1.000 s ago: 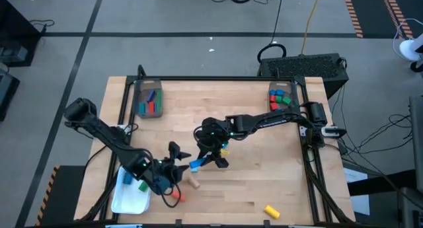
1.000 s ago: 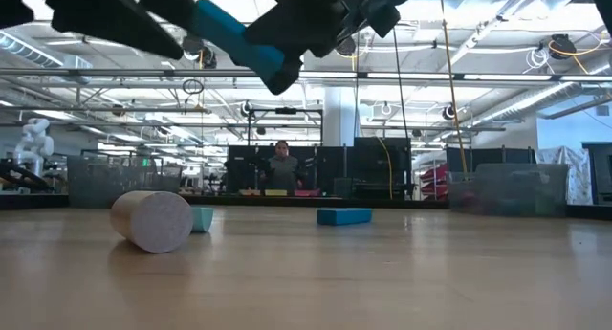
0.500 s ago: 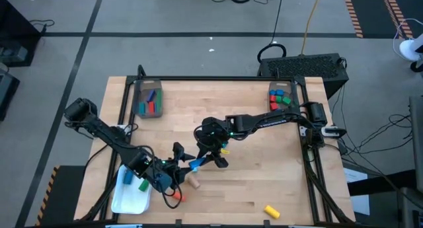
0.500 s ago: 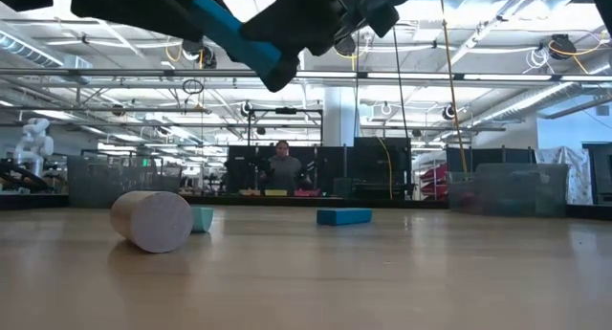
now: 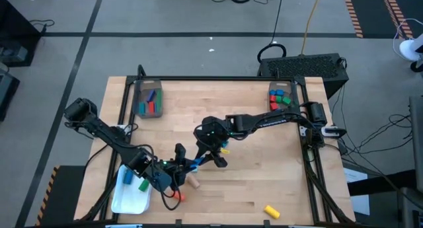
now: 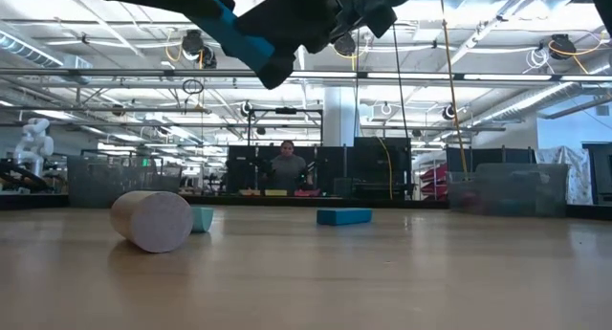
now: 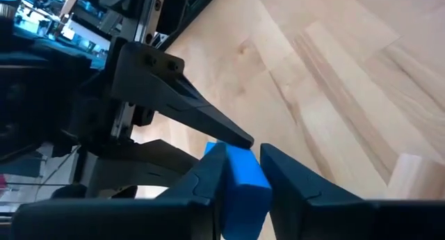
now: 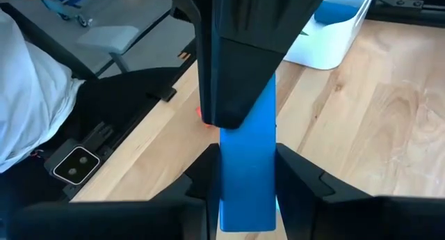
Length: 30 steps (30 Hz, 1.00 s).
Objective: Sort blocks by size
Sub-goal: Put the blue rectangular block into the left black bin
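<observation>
Both the left claw (image 7: 243, 174) and the right claw (image 8: 247, 174) clamp the blue bar (image 5: 193, 164) above the tabletop (image 5: 264, 132); the right should release only once the left grips squarely.

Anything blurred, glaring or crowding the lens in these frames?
Low view: ceiling lights glare behind dark, silhouetted arms; tan cylinder looms large and soft. Left wrist view: blue bar between the jaws is sharp, table evenly lit. Right wrist view: the dark fingers crowd the frame.
</observation>
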Each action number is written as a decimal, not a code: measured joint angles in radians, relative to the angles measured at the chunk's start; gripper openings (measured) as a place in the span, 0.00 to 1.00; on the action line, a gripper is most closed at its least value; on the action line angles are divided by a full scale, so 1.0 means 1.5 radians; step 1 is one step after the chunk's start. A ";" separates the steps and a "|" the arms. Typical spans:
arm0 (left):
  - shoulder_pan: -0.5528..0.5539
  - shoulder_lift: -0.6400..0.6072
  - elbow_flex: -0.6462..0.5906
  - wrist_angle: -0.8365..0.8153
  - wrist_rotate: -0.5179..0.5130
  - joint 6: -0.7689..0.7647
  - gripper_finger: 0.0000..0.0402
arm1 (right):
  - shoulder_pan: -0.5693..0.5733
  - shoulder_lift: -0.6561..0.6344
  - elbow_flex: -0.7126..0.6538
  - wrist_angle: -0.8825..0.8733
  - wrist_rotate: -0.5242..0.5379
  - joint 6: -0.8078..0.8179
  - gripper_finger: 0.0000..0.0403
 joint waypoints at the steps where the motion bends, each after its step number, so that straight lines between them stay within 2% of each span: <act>1: 0.001 0.000 0.000 0.000 -0.002 0.002 0.19 | 0.000 0.000 0.000 0.000 -0.001 0.001 0.23; 6: 0.006 0.000 0.000 -0.002 -0.003 0.002 0.20 | 0.000 0.000 0.000 0.000 0.000 0.000 0.23; 9: 0.006 0.000 0.000 -0.003 -0.023 -0.002 0.20 | -0.001 0.000 0.000 0.000 0.007 -0.002 0.26; 11: 0.006 -0.003 0.000 -0.007 -0.046 -0.016 0.20 | -0.001 -0.001 0.000 -0.006 0.027 -0.006 0.31; 13: 0.009 -0.014 -0.001 -0.015 -0.071 -0.045 0.20 | -0.001 -0.001 0.000 -0.029 0.076 -0.023 0.36; 17: 0.025 -0.048 -0.001 -0.084 -0.087 -0.142 0.20 | -0.004 -0.001 0.000 -0.088 0.209 -0.059 0.44; 19: 0.035 -0.067 -0.001 -0.135 -0.087 -0.193 0.20 | -0.008 -0.001 0.000 -0.108 0.243 -0.070 0.47; 25: 0.075 -0.110 -0.001 -0.306 -0.095 -0.353 0.20 | -0.018 -0.001 0.000 -0.169 0.251 -0.071 0.49; 30: 0.130 -0.131 -0.001 -0.475 -0.137 -0.554 0.21 | -0.026 -0.001 0.000 -0.185 0.273 -0.059 0.48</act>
